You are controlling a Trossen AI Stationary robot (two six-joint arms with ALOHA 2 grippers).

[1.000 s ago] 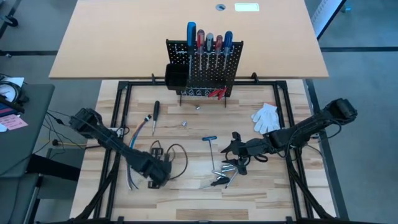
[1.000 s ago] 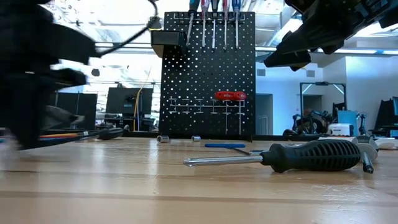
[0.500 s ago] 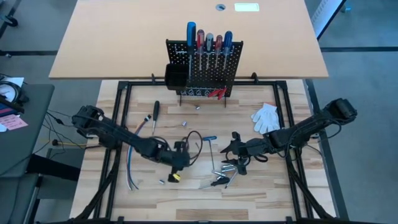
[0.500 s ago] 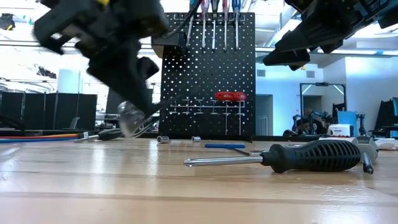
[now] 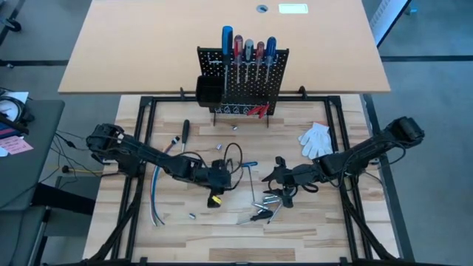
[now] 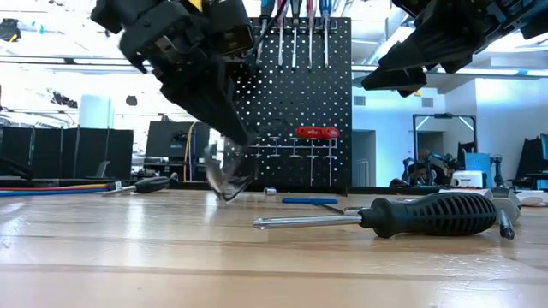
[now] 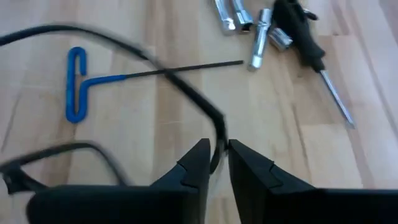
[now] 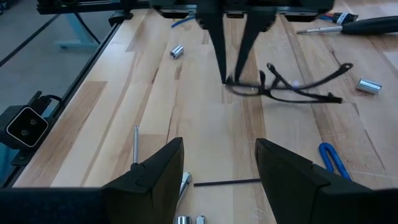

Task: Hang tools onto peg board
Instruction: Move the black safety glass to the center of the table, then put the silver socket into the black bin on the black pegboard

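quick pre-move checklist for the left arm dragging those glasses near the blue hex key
1. Left gripper pinching the black-framed glasses: ok, the frame runs between nearly closed fingers.
2. Glasses clear of the blue-handled hex key: not ok, in the left wrist view the frame crosses over its shaft.
3. Right gripper out of the way: ok, open and empty, hovering near the sockets.
4. Peg board upright with screwdrivers hung: ok.
5. Black screwdriver lying free on the table: ok, nothing touches it.
6. Whole pair of glasses off the table: cannot tell.
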